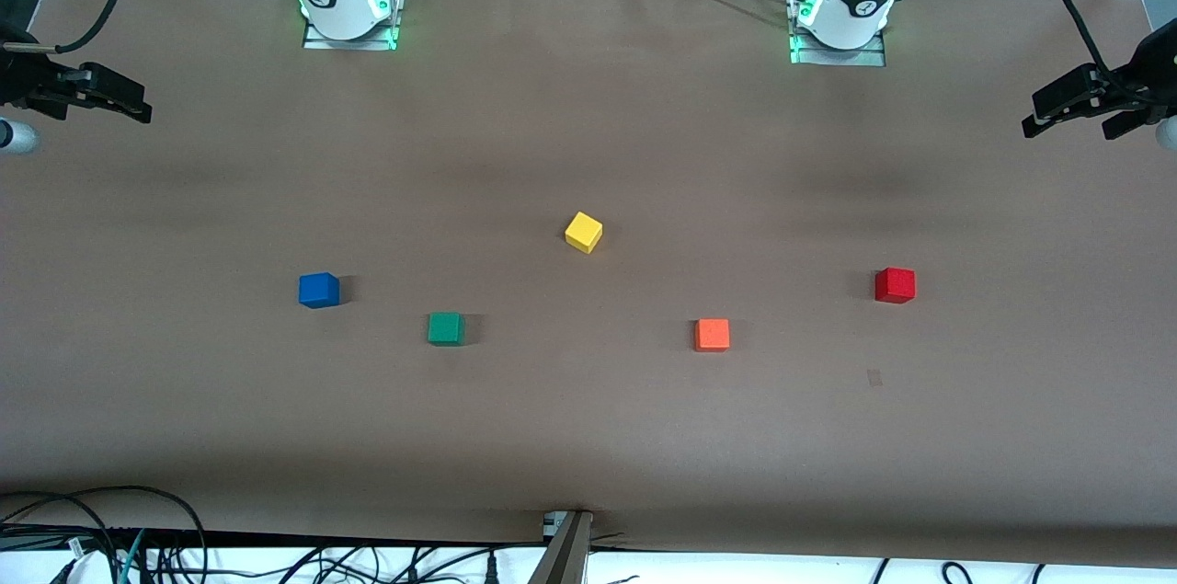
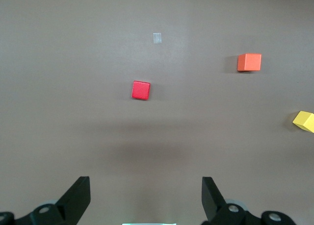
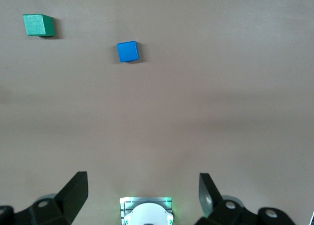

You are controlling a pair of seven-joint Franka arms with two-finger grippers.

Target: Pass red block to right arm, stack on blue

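Observation:
The red block (image 1: 895, 285) sits on the brown table toward the left arm's end. In the left wrist view it (image 2: 141, 90) lies well below my left gripper (image 2: 146, 186), which is high over the table, open and empty. The blue block (image 1: 318, 290) sits toward the right arm's end. In the right wrist view it (image 3: 128, 51) lies well below my right gripper (image 3: 143, 183), which is also high up, open and empty. Both grippers show in the front view; the arm bases do too.
An orange cube (image 1: 712, 335), a green cube (image 1: 446, 328) and a yellow cube (image 1: 583, 232) lie between the red and blue blocks. A small tape patch (image 1: 874, 376) lies near the red block. My black grippers (image 1: 1094, 101) reach in at both table ends.

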